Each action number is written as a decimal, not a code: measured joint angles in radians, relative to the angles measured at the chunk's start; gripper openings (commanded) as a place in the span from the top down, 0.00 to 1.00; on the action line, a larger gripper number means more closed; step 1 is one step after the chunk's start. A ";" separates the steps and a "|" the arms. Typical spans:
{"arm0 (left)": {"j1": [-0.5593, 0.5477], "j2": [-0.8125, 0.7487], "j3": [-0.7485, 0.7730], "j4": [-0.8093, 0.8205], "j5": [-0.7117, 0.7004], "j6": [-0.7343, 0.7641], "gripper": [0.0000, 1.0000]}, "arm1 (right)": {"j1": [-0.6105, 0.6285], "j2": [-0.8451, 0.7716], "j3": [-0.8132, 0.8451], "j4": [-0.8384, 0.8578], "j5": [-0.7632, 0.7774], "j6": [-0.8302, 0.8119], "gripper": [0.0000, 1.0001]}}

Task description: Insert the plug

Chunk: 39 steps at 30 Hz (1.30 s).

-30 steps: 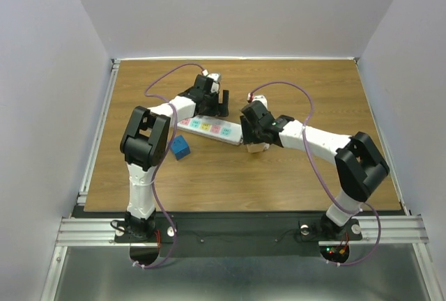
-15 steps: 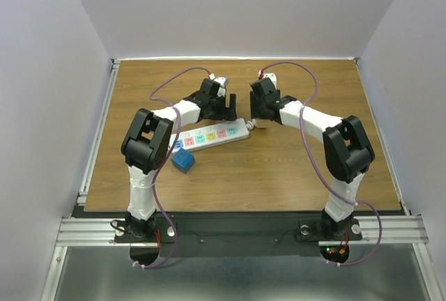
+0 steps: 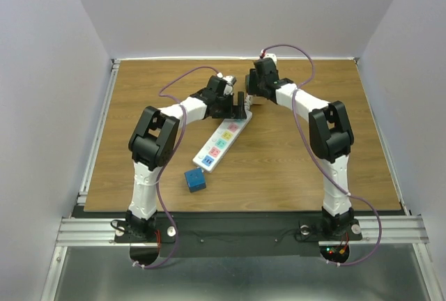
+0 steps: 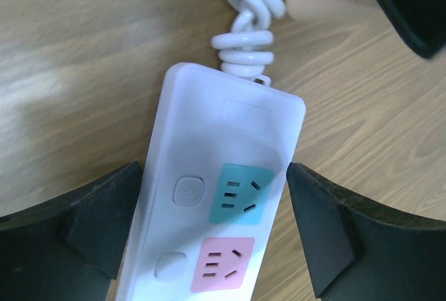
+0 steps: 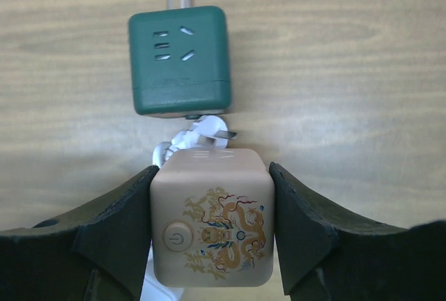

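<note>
Right wrist | my right hand (image 5: 213, 200) clamps the beige dragon-printed cube plug (image 5: 212, 238), ready for insertion | my left hand (image 4: 216, 207) is open around the white plastic power strip (image 4: 226, 123)

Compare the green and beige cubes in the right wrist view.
The green cube is plain with socket slots; the beige cube carries a dragon print and power button. The green one lies free on the table; the beige one is clamped in the right gripper. Both are cubes.

The wooden table (image 3: 300, 168) bears a white strip (image 3: 221, 141) near centre, a blue cube (image 3: 196, 180) at its 7 o'clock, and a green cube (image 5: 180, 59) and a beige cube (image 5: 212, 226) at its 1 o'clock.
</note>
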 measured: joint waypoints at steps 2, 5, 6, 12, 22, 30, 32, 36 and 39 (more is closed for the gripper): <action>-0.001 0.017 0.024 0.000 0.013 -0.013 0.03 | -0.018 0.029 0.044 0.001 -0.016 0.000 1.00; -0.010 0.045 0.065 0.001 0.030 -0.037 0.03 | -0.045 0.073 0.113 0.002 -0.049 -0.003 1.00; -0.013 0.053 0.079 0.001 0.038 -0.047 0.03 | -0.050 0.080 0.124 0.002 -0.054 -0.003 1.00; -0.052 0.071 0.101 0.042 0.072 -0.113 0.03 | -0.072 0.085 0.164 0.003 -0.076 -0.018 1.00; -0.105 -0.020 -0.023 0.125 0.068 -0.163 0.02 | -0.072 -0.238 -0.095 -0.024 -0.076 -0.003 1.00; -0.104 -0.247 -0.254 0.182 0.008 -0.161 0.03 | -0.072 -0.472 -0.228 -0.050 -0.103 0.057 0.99; -0.108 -0.262 -0.278 0.198 0.005 -0.161 0.04 | -0.072 -0.475 -0.238 -0.055 -0.129 0.066 0.99; -0.128 -0.266 -0.317 0.217 -0.002 -0.161 0.05 | -0.072 -0.475 -0.286 -0.080 -0.176 0.076 1.00; -0.149 -0.266 -0.328 0.219 -0.006 -0.160 0.05 | -0.072 -0.472 -0.325 -0.114 -0.216 0.081 1.00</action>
